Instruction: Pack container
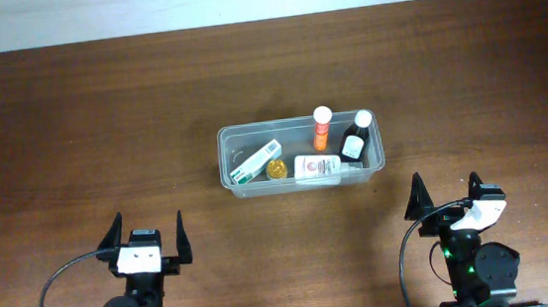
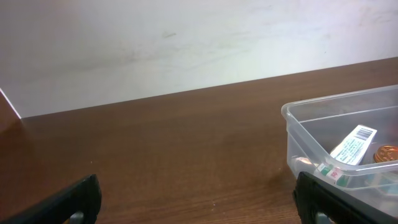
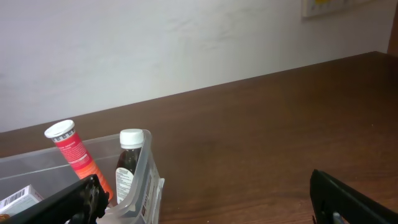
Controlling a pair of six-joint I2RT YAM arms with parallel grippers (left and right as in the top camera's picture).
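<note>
The clear container [image 1: 227, 163] stands at the table's middle. It holds a green-and-white box [image 1: 257, 161], a small gold-lidded jar [image 1: 275, 169], a white flat bottle [image 1: 317, 169], an orange tube [image 1: 322, 128] and a dark bottle [image 1: 355, 136]. My left gripper [image 1: 148, 240] is open and empty, near the front edge, left of the container. My right gripper [image 1: 446, 195] is open and empty, front right of it. The container's corner shows in the left wrist view [image 2: 298, 134] and in the right wrist view [image 3: 142, 180].
A pale wall [image 2: 186, 43] runs behind the table's far edge. Bare brown wood [image 1: 74, 141] lies around the container on all sides.
</note>
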